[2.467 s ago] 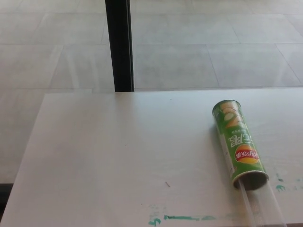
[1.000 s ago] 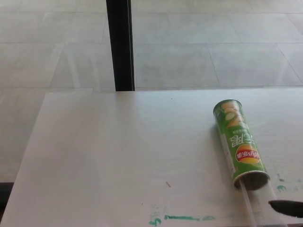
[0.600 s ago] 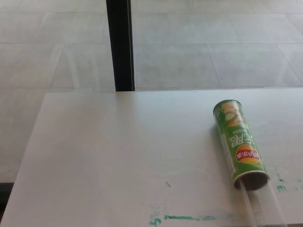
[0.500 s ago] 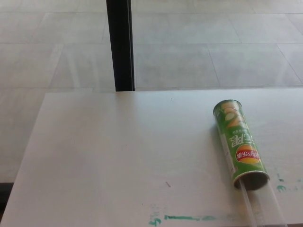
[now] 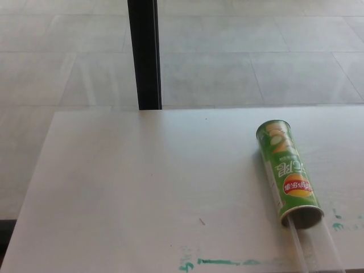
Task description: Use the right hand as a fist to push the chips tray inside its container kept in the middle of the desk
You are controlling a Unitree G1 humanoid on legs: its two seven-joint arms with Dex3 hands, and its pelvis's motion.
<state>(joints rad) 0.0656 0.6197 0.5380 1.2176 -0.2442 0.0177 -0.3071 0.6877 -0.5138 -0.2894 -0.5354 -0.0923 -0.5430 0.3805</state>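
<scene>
Pale tiled floor (image 5: 239,51) across the whole upper half, cut by 1 black upright post (image 5: 143,54) that ends just behind the far edge of the desk. White desk (image 5: 142,182) filling the lower half, its left edge running diagonally toward the near left corner. Green chips container (image 5: 287,173) lying on its side at the right of the desk (not in the middle of what shows), closed end pointing away, open mouth toward the near edge, tilted a little so the mouth sits farther right than the closed end. Label upside down from here, with a red and yellow logo near the mouth. Clear chips tray (image 5: 315,250) sticking out of the open mouth and running to the bottom edge of the picture, so partly in and partly out of the container; contents of the tray hard to make out through the pale plastic, possibly none visible. Green paint smears (image 5: 222,262) along the near edge of the desk, left of the tray, with 2 smaller green marks (image 5: 336,223) just right of the container's mouth. 1 tiny dark speck (image 5: 201,221) on the bare desk, well left of the container. Neither robot hand anywhere in view, so nothing to tell of open or closed fingers, and nothing touching the tray or the container.
</scene>
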